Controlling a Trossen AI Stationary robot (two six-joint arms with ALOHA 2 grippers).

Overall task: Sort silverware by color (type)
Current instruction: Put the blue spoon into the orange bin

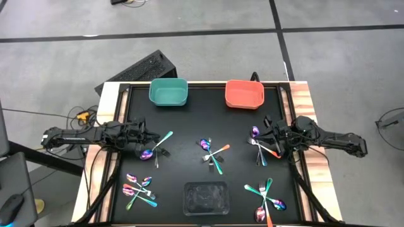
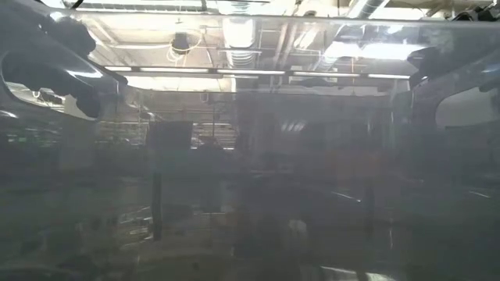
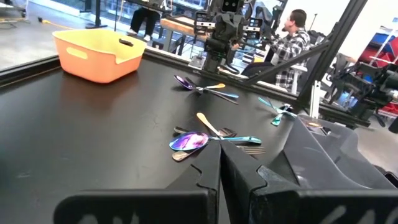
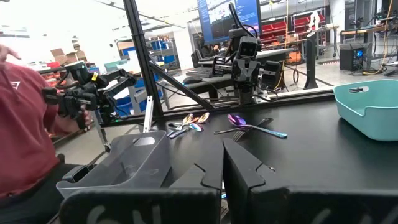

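Hazy room low, silverware (image 1: 213, 155) overhead

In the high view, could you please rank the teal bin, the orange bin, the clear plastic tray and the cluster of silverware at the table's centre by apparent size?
1. Clear plastic tray.
2. Teal bin and orange bin: look alike, so unranked.
3. Centre silverware cluster.

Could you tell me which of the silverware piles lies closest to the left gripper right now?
The small pile just in front of the left gripper, left of the table's middle, with a teal-handled piece on top. The other piles lie farther off, at the centre, right and front.
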